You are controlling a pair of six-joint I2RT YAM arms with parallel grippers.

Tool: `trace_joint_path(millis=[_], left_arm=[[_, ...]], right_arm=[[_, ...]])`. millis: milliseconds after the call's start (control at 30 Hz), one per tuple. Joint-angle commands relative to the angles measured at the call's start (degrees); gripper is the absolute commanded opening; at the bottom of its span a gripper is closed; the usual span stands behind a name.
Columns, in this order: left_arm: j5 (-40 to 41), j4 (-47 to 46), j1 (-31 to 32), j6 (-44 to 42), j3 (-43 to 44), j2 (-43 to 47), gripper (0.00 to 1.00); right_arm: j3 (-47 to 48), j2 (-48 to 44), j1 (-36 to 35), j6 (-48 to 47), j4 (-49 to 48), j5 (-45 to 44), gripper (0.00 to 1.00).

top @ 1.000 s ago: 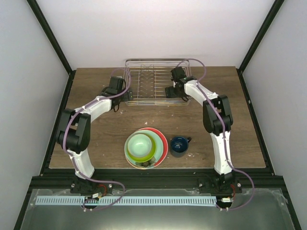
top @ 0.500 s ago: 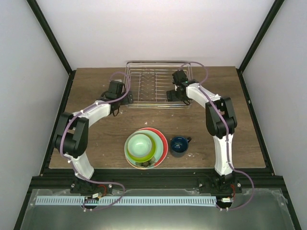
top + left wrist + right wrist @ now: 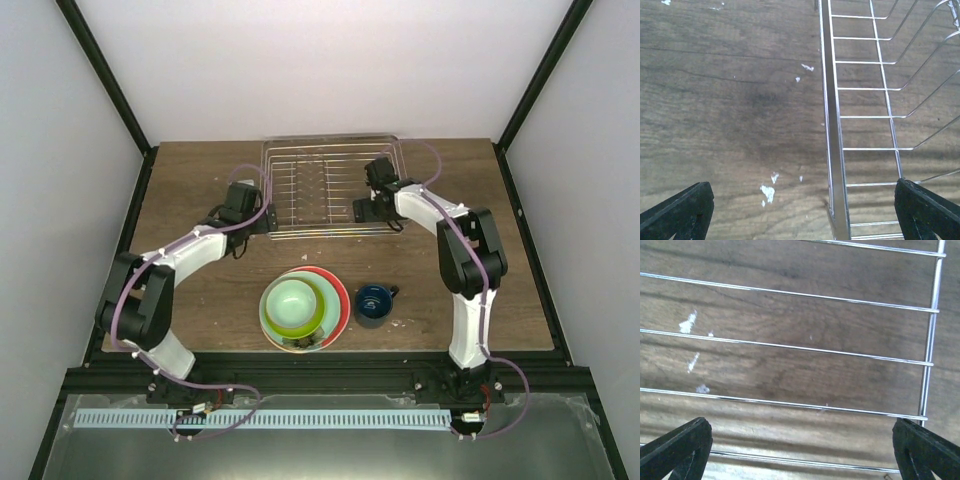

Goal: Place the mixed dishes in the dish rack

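The dish rack (image 3: 330,140), a silver wire basket, stands at the back middle of the table. My left gripper (image 3: 258,222) is at its near left corner, open. In the left wrist view the rack's side rail (image 3: 832,125) runs between the wide-apart fingers (image 3: 680,210) of that gripper (image 3: 802,215). My right gripper (image 3: 380,215) is open over the rack's near right part, with the rack's wires (image 3: 790,404) below its fingertips (image 3: 927,450). A mint-green bowl (image 3: 290,300) sits on a lime-green plate (image 3: 320,326) and a red plate (image 3: 342,292). A dark-blue mug (image 3: 374,303) stands right of them.
Black frame posts and pale walls close in the wooden table (image 3: 180,180) on the left, right and back. The dish stack and the mug lie between the two arm bases near the front edge. White flecks (image 3: 767,190) mark the wood left of the rack.
Both grippers have drawn back toward the near edge, and the dish rack has slid nearer with them. The stacked dishes and the mug have not moved.
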State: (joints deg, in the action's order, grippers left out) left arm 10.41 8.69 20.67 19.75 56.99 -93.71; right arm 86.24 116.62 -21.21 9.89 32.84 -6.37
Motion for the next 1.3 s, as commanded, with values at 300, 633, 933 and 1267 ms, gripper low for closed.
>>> trace_joint_path(millis=[300,633,933,1267], left_arm=[[3.47,3.98,3.05,2.19,-6.38,4.72,1.0],[3.3,3.05,3.69,3.63,-8.91,6.35,1.0],[4.35,7.18,3.68,2.27,-4.01,9.36,1.0],[7.03,11.87,3.24,-1.83,3.53,12.94,1.0]], right_arm=[[-10.31,-7.62,-0.94,2.74,-1.32,-2.37,1.0],[-10.68,-8.55,-2.08,3.07,-1.77,-3.34,1.0],[2.33,-5.08,-1.99,-0.14,0.7,-5.35,1.0],[12.18,-6.28,-1.87,-1.8,3.16,-7.03,1.0]])
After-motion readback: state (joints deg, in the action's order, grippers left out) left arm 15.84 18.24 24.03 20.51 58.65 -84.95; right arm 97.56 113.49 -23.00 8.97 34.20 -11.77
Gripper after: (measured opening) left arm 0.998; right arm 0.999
